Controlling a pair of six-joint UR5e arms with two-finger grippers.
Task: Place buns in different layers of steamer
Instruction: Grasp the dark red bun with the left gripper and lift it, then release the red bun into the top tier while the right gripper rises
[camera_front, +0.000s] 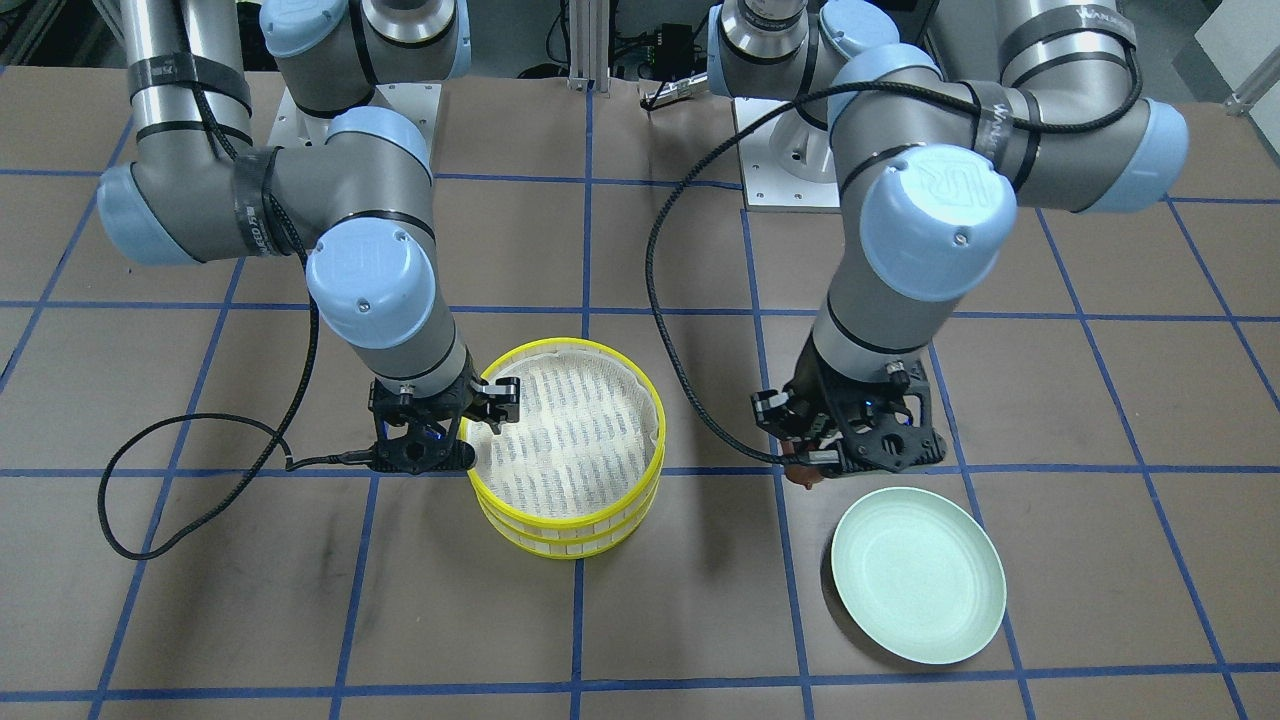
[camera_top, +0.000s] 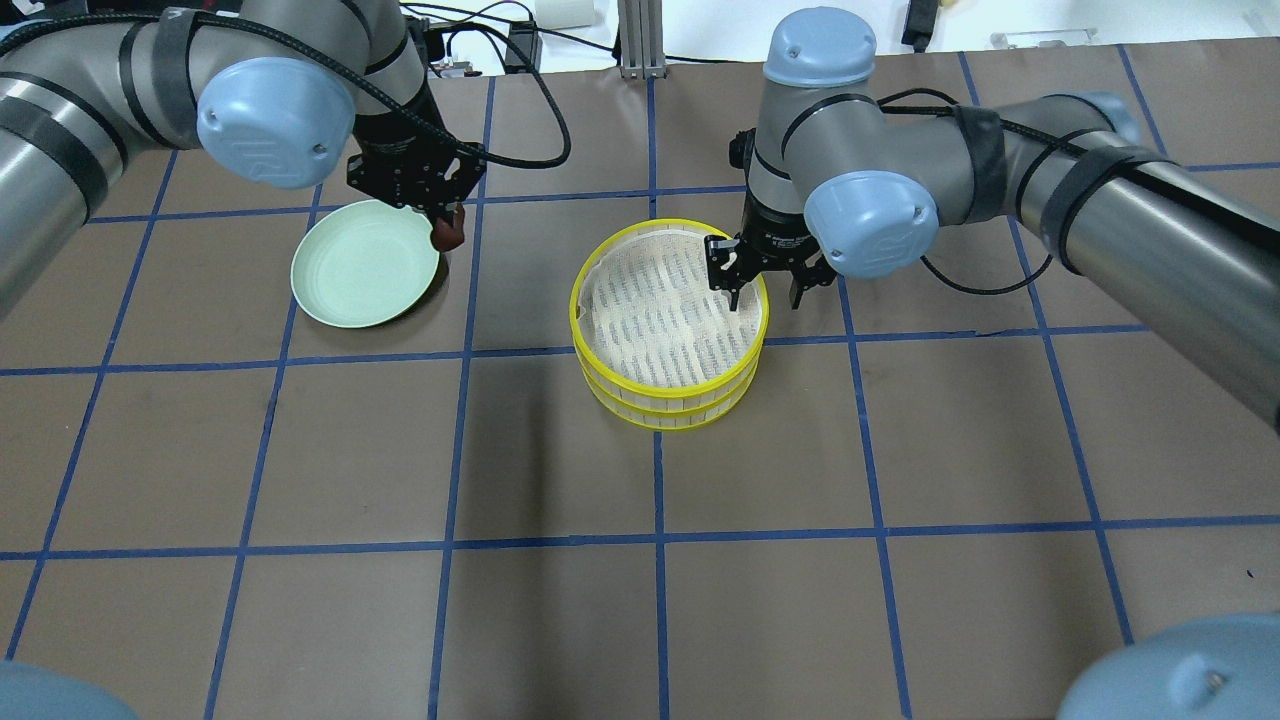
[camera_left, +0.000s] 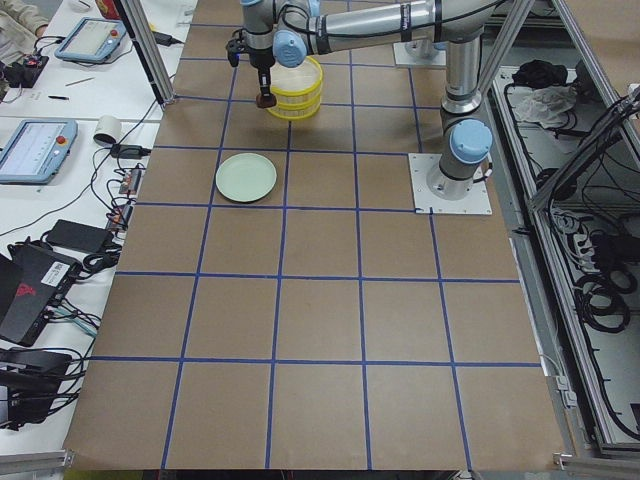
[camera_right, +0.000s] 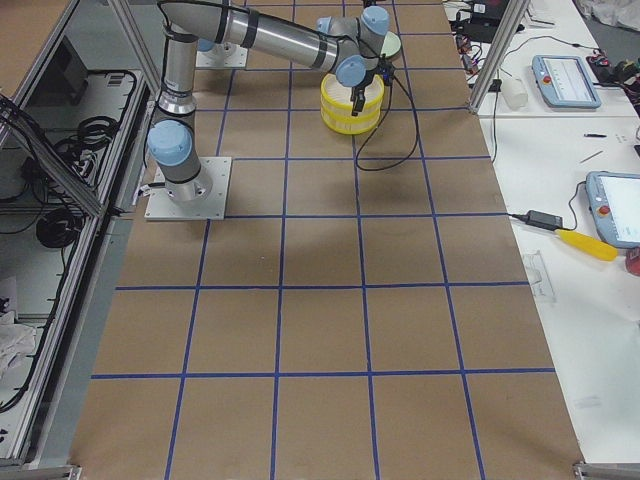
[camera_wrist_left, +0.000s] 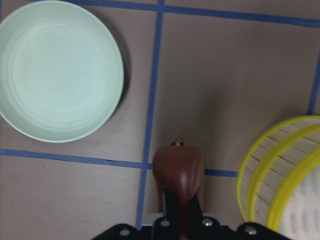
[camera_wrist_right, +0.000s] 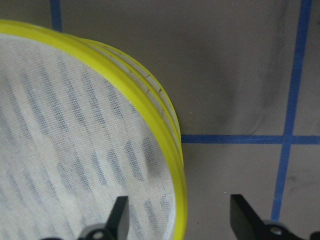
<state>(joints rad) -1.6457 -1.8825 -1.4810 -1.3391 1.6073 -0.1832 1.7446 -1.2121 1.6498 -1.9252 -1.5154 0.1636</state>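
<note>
left gripper (camera_top: 438, 216) is clamping the brown bun (camera_top: 447, 234) near the steamer (camera_top: 577, 312); right gripper (camera_top: 766, 290), spread astride its rim, is letting go of it.

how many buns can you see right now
1: the reddish-brown bun, held in the left gripper between the green plate and the stacked steamer trays. Another may be hidden in the lower tray.

Grey arms (camera_top: 1100, 200), pale-blue joint caps (camera_front: 937, 222), black cables (camera_front: 651, 250).
</note>
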